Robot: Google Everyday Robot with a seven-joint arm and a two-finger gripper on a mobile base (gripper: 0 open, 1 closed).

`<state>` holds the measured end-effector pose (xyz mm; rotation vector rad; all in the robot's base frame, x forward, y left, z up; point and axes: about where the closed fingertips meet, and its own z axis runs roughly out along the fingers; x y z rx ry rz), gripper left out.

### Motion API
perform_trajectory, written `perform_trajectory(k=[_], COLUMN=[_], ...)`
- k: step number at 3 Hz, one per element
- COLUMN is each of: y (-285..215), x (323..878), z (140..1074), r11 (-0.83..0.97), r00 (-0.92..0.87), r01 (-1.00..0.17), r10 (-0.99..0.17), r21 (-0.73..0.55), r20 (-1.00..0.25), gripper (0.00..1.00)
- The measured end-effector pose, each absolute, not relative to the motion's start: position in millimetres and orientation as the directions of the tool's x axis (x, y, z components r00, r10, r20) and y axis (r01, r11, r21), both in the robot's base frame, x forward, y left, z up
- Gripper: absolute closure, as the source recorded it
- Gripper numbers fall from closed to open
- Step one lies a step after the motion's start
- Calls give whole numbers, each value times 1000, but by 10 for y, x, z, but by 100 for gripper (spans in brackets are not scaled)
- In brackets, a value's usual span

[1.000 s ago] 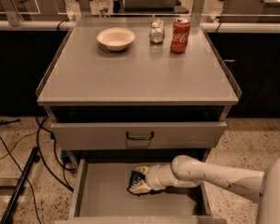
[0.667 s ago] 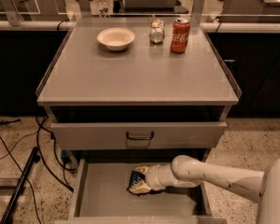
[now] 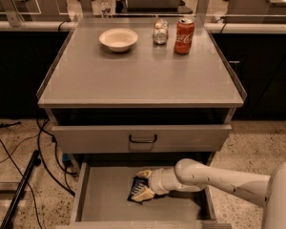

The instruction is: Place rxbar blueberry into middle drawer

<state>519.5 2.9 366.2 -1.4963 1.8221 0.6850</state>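
Note:
The middle drawer (image 3: 107, 202) is pulled open at the bottom of the cabinet, showing its flat grey floor. My gripper (image 3: 143, 185) reaches into it from the right on a white arm. It is open at the rxbar blueberry (image 3: 135, 189), a dark navy bar by the pale fingertips (image 3: 143, 174) low in the drawer, near its middle. I cannot tell if the bar touches the floor.
Above the open drawer is a shut grey drawer front with a black handle (image 3: 143, 139). On the cabinet top stand a white bowl (image 3: 118, 38), a small glass jar (image 3: 159, 31) and a red cola can (image 3: 184, 29). Cables (image 3: 47, 161) lie on the floor at left.

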Motion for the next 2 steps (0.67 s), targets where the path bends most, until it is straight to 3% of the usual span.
perform_trajectory(k=[2], y=[34], x=[5193], z=[3660], r11=[203], r00=[-115], r01=[-979], r10=[-625], r21=[-18], r20=[-772], gripper=[0])
